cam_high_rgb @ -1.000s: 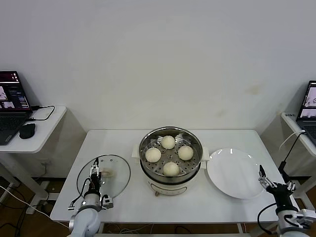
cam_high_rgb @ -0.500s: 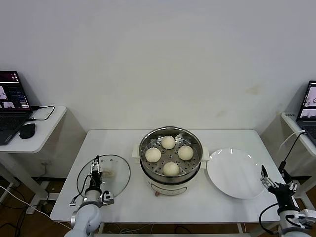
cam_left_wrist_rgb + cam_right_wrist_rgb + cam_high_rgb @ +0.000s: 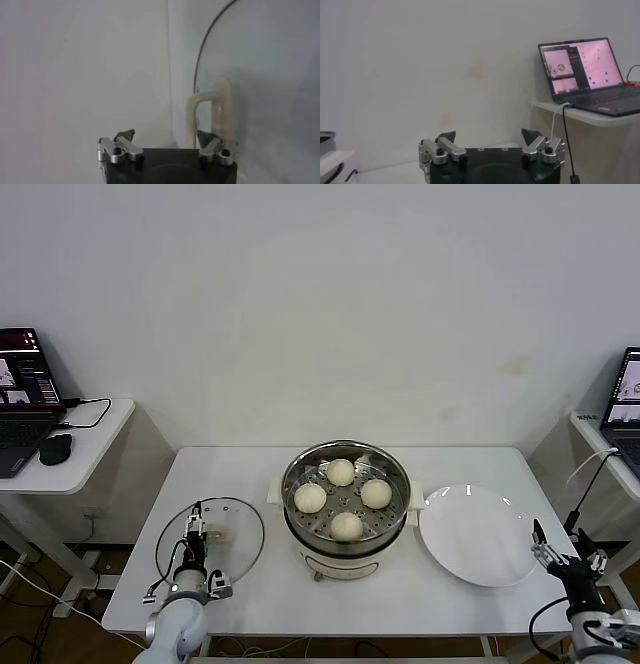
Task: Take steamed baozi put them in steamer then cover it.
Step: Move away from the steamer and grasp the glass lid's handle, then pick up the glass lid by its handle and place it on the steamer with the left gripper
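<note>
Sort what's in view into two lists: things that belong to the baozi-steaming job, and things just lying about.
Job:
- steamed baozi, four, in the steamer
- cover, flat on the table
- left gripper, open over the cover's handle
- right gripper, open, near the table's right edge

Lying about:
- white plate
- laptops
- mouse

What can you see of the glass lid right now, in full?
The glass lid is round and clear with a thin metal rim and a cream-white oblong handle at its centre. It lies flat on the white table, handle up, left of the steamer and apart from it, so the pot is not yet covered. The left gripper is over the lid, jaws open, one finger on each side of the handle; the left wrist view shows no firm grip yet.
</note>
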